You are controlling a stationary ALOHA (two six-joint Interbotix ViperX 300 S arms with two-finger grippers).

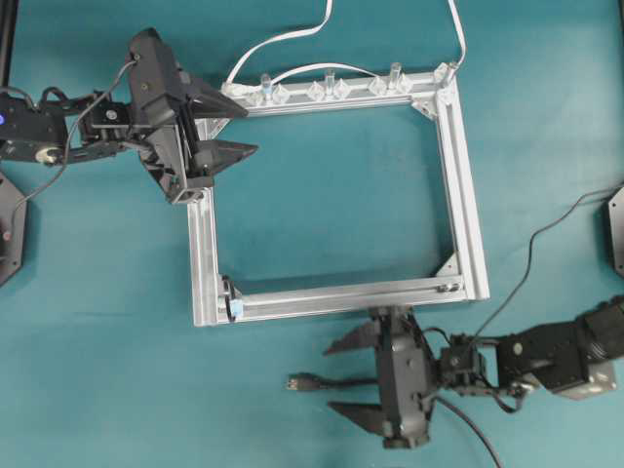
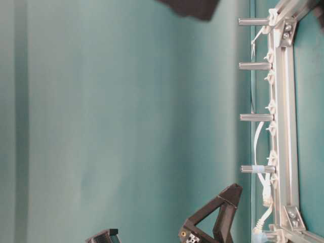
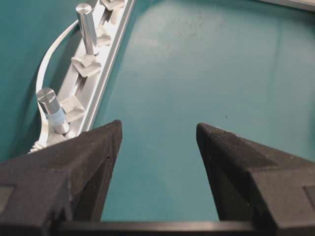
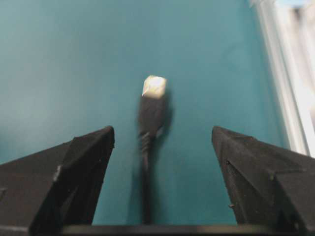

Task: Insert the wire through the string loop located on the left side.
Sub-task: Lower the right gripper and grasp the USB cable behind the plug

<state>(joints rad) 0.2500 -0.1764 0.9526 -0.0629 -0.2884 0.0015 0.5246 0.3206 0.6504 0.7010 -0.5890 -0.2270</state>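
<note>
The left tool [image 1: 237, 130] stood wide open, holding nothing. The right tool [image 1: 341, 378] gaped too, its fingers [image 4: 81, 162] empty.

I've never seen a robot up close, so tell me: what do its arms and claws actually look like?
Both arms are matte black, built from blocky motor housings with thin black cables looped along them. The left gripper and right gripper each end in two black, wedge-shaped fingers tapering to blunt tips, faced with rough foam-like padding. A small blue light glows on the left arm.
</note>
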